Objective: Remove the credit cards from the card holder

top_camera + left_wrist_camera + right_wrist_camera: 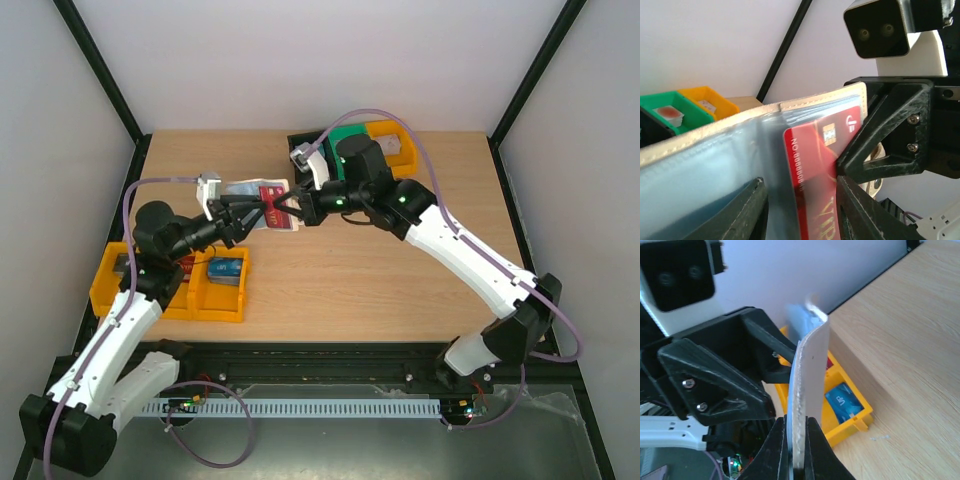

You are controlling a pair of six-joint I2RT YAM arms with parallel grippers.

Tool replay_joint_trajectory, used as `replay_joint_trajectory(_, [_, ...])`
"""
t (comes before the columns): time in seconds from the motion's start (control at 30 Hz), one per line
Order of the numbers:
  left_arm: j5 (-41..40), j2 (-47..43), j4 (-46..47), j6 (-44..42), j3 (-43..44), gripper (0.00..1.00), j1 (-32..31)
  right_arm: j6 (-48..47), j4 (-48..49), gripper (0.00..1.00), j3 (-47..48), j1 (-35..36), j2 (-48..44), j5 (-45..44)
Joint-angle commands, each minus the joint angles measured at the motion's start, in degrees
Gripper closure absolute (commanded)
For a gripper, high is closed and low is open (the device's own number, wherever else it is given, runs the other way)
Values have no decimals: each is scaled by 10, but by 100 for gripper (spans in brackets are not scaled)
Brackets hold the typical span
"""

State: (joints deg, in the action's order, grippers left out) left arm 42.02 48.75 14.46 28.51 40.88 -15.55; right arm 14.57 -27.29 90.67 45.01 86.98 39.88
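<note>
Top view: shows the card holder (245,192) held open, clear of the table (400,270), over the far-left part of the surface where the two arms meet. Puts the left gripper (240,212) at the holder's near-left side, partly spread; cannot tell whether it presses on anything. Puts the right gripper (290,208) at the holder's right edge, closed there over the red card (273,193). Also takes in a yellow bin (215,300) with a blue card (227,267) by the near-left edge, and a green bin (350,135) beside a second yellow bin (400,150) at the far edge. Left wrist view: looks straight onto the holder's blue-grey inside (715,165) with its cream rim on top, the red card (812,170) sitting in the right-hand pocket. Has the left fingers (752,210) standing apart at the bottom, pocket and card between them, contact hidden. Catches one black right finger touching the card's right edge. Right wrist view: sees the holder (815,375) edge-on and bowed, cream outside to the right. Shows the right fingers (777,450) almost together, pinching that leaf from both sides, the left gripper's black fingers (720,390) just beside it.
</note>
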Motion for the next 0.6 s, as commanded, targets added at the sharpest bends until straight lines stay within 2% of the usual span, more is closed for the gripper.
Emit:
replay_joint_trajectory(0.0, [5, -6, -3, 1, -8, 61, 3, 7, 105, 98, -31, -1, -48, 80])
replay_joint_trajectory(0.23, [61, -5, 41, 10, -13, 63, -6, 25, 164, 98, -49, 0, -49, 139])
replay_joint_trajectory(0.43, [108, -4, 82, 18, -7, 71, -15, 48, 213, 98, -64, 0, -38, 94])
replay_joint_trajectory(0.5, [119, -1, 95, 18, -3, 77, -18, 54, 216, 98, -61, 0, -25, 72])
replay_joint_trajectory(0.57, [122, 1, 107, 23, -2, 90, -19, 60, 224, 98, -59, -1, -13, 74])
